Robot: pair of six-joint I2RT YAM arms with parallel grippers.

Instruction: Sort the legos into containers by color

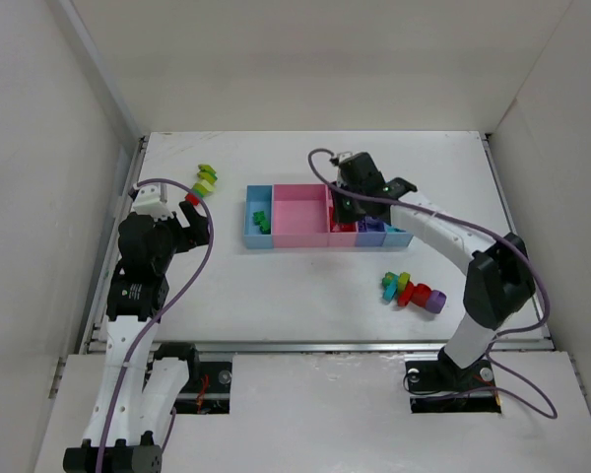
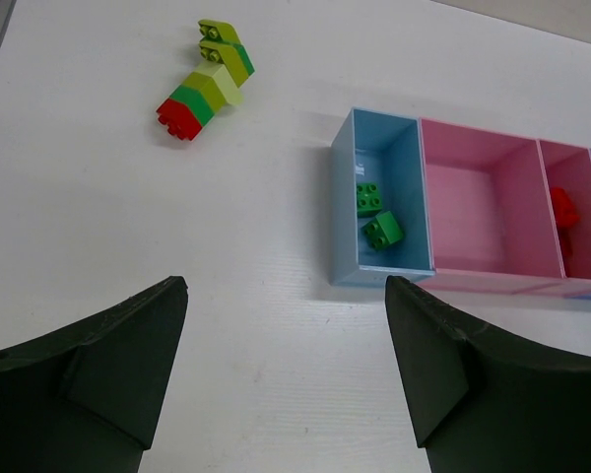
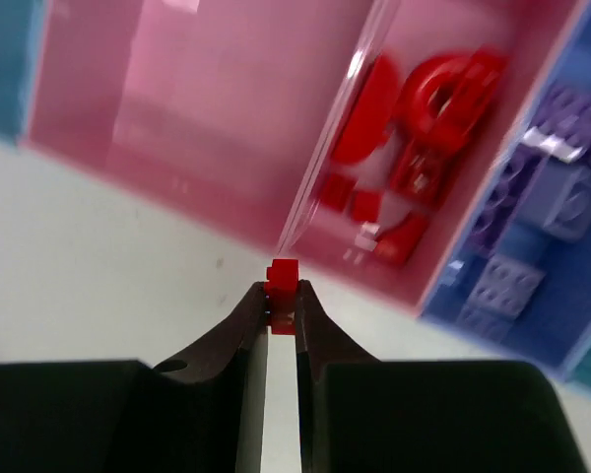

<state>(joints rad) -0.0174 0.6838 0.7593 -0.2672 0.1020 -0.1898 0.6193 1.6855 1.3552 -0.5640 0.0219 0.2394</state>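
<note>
Presently right end effector [image 3: 283,296] pinches a red lego [image 3: 283,272] near pink trays [image 3: 177,99]; left end effector [image 2: 286,296] gapes wide

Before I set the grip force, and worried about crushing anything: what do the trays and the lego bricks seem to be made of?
Trays: thin moulded plastic, probably; smooth glossy walls that catch highlights and look slightly translucent.
Green bricks: hard opaque plastic, it seems; crisp edges, moulded studs, mild sheen.
</note>
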